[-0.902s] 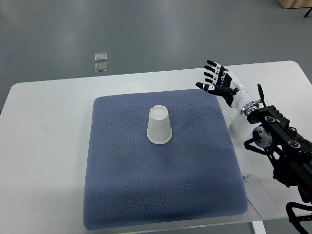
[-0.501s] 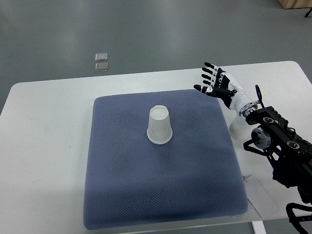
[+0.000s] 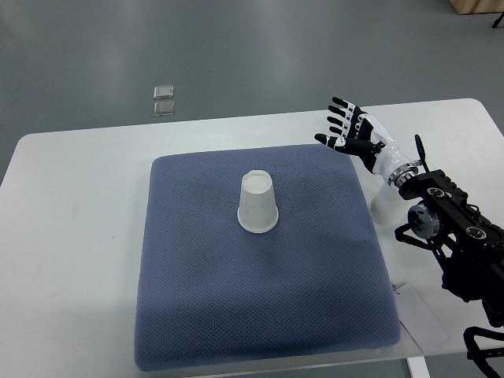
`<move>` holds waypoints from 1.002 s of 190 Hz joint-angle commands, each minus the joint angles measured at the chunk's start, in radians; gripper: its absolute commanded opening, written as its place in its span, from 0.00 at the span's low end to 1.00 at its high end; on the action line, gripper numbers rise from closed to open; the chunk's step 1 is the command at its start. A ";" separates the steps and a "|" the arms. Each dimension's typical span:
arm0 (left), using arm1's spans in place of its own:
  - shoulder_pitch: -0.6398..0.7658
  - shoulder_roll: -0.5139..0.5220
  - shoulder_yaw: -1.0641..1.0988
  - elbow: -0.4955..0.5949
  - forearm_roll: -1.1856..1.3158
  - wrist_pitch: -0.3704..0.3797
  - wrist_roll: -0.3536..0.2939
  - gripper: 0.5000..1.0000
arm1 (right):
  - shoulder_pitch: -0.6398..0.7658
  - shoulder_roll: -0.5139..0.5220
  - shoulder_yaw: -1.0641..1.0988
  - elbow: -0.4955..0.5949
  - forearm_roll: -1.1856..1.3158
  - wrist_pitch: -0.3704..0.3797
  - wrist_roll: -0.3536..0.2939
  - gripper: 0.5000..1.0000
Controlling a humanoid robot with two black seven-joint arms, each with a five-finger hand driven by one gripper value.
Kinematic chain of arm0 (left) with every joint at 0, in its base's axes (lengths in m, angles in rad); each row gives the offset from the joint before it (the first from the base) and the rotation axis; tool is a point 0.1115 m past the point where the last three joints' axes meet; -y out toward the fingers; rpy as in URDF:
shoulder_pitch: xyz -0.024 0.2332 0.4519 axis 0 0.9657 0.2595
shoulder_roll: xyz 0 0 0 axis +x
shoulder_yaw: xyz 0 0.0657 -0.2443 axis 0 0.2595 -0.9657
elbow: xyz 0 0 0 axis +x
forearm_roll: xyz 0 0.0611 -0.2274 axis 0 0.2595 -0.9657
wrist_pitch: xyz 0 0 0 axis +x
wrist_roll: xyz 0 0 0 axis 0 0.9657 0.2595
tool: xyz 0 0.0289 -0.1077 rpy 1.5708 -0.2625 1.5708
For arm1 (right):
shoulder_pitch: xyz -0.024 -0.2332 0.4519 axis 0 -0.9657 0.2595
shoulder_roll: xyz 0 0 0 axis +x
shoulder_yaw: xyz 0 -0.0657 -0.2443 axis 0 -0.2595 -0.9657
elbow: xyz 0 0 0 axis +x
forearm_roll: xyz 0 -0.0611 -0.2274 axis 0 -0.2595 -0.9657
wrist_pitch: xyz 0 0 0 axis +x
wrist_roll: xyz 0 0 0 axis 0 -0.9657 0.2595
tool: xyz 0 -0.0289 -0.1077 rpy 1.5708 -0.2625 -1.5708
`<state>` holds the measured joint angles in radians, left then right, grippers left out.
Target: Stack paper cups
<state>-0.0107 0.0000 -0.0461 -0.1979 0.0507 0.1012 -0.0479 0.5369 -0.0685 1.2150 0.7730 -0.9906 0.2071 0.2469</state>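
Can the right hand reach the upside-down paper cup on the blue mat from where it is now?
Probably yes. The right hand hangs open above the mat's far right corner, and the paper cup stands alone, upside down, near the middle of the blue mat. Nothing lies between them.

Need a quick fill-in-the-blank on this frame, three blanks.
1. The white paper cup stands upside down on the ____ fabric mat.
2. The right hand hovers with its fingers ____.
3. A second white cup stands off the mat, on the white ____, beneath the right forearm.

Missing: blue; open; table
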 commanded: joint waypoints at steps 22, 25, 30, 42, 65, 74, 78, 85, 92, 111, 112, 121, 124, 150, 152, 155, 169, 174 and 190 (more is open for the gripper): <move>0.000 0.000 0.000 0.000 0.000 0.000 0.000 1.00 | 0.011 -0.004 0.001 0.014 0.003 0.000 0.000 0.83; 0.000 0.000 0.000 0.000 0.000 0.000 -0.001 1.00 | 0.014 -0.004 0.001 0.017 0.003 0.000 0.000 0.83; 0.000 0.000 0.000 0.000 0.000 0.000 -0.001 1.00 | 0.018 -0.008 0.001 0.022 0.003 0.000 0.000 0.83; 0.000 0.000 0.000 0.000 0.000 0.000 -0.001 1.00 | 0.021 -0.019 0.001 0.026 0.003 0.002 0.000 0.83; 0.000 0.000 0.000 0.000 0.000 0.000 0.000 1.00 | 0.029 -0.048 0.001 0.026 0.003 0.002 0.000 0.83; 0.000 0.000 0.000 0.000 0.000 0.000 0.000 1.00 | 0.031 -0.062 0.000 0.026 0.003 0.008 0.002 0.83; 0.000 0.000 0.000 0.000 0.000 0.000 -0.001 1.00 | 0.031 -0.066 0.000 0.026 0.003 0.011 0.000 0.83; 0.000 0.000 0.000 0.000 0.000 0.000 -0.001 1.00 | 0.032 -0.076 0.000 0.026 0.003 0.021 0.002 0.83; 0.000 0.000 0.000 0.000 0.000 0.000 -0.001 1.00 | 0.037 -0.083 0.000 0.026 0.003 0.031 0.002 0.83; 0.000 0.000 0.000 0.000 0.000 0.000 -0.001 1.00 | 0.041 -0.112 -0.002 0.028 0.001 0.049 0.002 0.83; 0.000 0.000 0.000 0.000 0.000 0.000 -0.001 1.00 | 0.041 -0.113 -0.002 0.028 0.001 0.049 0.002 0.83; 0.000 0.000 0.000 0.000 0.000 0.000 0.000 1.00 | 0.049 -0.129 -0.005 0.035 0.000 0.054 0.002 0.83; 0.000 0.000 0.000 0.000 0.000 0.000 0.000 1.00 | 0.052 -0.132 -0.005 0.037 0.000 0.055 0.002 0.83; 0.000 0.000 0.000 0.000 0.000 0.000 0.000 1.00 | 0.069 -0.206 -0.026 0.081 -0.016 0.084 0.000 0.83; 0.000 0.000 0.000 0.000 0.000 0.000 0.000 1.00 | 0.071 -0.214 -0.035 0.086 -0.019 0.086 0.000 0.83; 0.000 0.000 0.000 0.000 0.000 0.000 -0.001 1.00 | 0.075 -0.231 -0.055 0.094 -0.026 0.087 0.002 0.83; 0.000 0.000 0.000 0.000 0.000 0.000 -0.001 1.00 | 0.106 -0.309 -0.140 0.123 -0.065 0.089 0.014 0.83; 0.000 0.000 0.000 0.000 0.000 0.000 0.000 1.00 | 0.117 -0.333 -0.164 0.131 -0.079 0.090 0.025 0.83; 0.000 0.000 0.000 0.000 0.000 0.000 0.000 1.00 | 0.161 -0.436 -0.267 0.155 -0.146 0.113 0.071 0.83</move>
<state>-0.0107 0.0000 -0.0460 -0.1979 0.0506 0.1012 -0.0484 0.6502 -0.3939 1.0607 0.8992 -1.0665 0.2987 0.2722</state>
